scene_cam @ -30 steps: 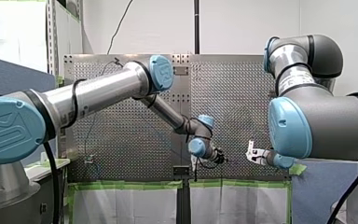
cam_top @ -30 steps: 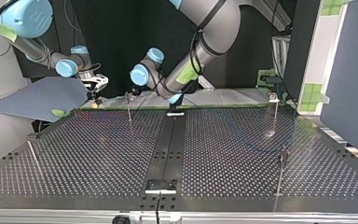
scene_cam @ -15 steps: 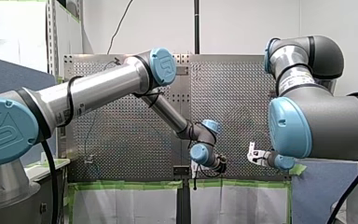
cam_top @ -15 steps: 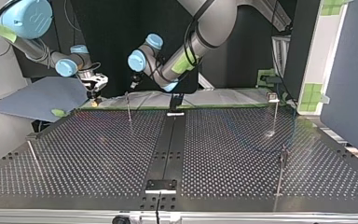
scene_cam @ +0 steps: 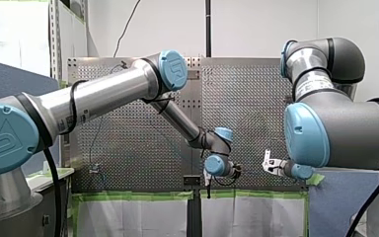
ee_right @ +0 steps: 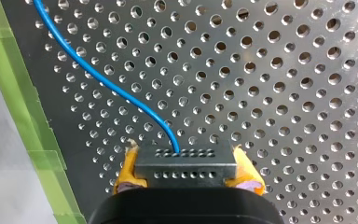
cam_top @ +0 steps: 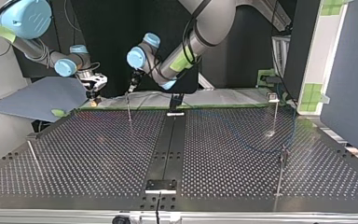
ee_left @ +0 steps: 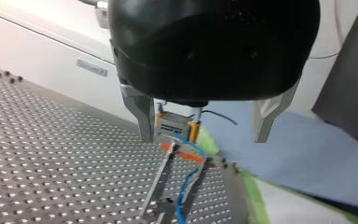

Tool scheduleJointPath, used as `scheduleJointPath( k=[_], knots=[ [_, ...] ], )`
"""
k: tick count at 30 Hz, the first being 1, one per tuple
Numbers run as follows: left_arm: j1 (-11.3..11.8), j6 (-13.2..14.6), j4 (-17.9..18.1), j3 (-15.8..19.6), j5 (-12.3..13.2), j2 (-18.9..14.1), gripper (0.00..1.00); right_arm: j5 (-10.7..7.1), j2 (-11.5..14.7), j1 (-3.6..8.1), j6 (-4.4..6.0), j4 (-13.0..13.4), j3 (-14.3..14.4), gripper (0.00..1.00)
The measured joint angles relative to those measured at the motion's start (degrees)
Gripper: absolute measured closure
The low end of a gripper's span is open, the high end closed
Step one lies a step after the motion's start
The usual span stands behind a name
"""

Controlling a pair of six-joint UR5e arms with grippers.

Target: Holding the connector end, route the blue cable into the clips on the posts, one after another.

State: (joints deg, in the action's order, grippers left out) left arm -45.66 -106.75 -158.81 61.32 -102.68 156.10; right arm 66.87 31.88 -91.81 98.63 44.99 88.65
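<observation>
1. My right gripper (ee_right: 186,176) is clamped on the grey connector (ee_right: 186,161), with its yellow pads (ee_right: 127,170) pressed against both ends.
2. The blue cable (ee_right: 107,84) leaves the connector and curves over the perforated table (ee_right: 284,93) toward the green tape (ee_right: 23,116).
3. My left gripper (ee_left: 204,139) hangs above a post (ee_left: 161,184) with its metal fingers (ee_left: 142,116) spread wide and nothing between them.
4. The cable passes the post's orange-tipped clip (ee_left: 184,154) (whether it is seated there, I cannot tell).
5. In the top view, my right gripper is just left of that post, near the table's far edge.
</observation>
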Motion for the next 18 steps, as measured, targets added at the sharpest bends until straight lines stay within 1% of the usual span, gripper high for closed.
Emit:
scheduleJointPath(
  k=[5, 8, 18],
  knots=[
    [-0.2, -0.2, 2.6, 0.0, -0.7, 0.0, 0.00, -0.05, 0.0, 0.01, 0.00, 0.0, 0.0, 1.00],
    [-0.3, -0.7, 3.4, 0.0, -0.8, 0.1, 0.00, -0.06, 0.0, -0.02, 0.00, 0.1, 0.0, 1.00],
    [-0.7, -2.9, 3.7, 0.0, -1.3, 0.1, 0.00, -0.30, 0.0, -0.03, 0.09, 0.2, 0.0, 1.00]
  ],
)
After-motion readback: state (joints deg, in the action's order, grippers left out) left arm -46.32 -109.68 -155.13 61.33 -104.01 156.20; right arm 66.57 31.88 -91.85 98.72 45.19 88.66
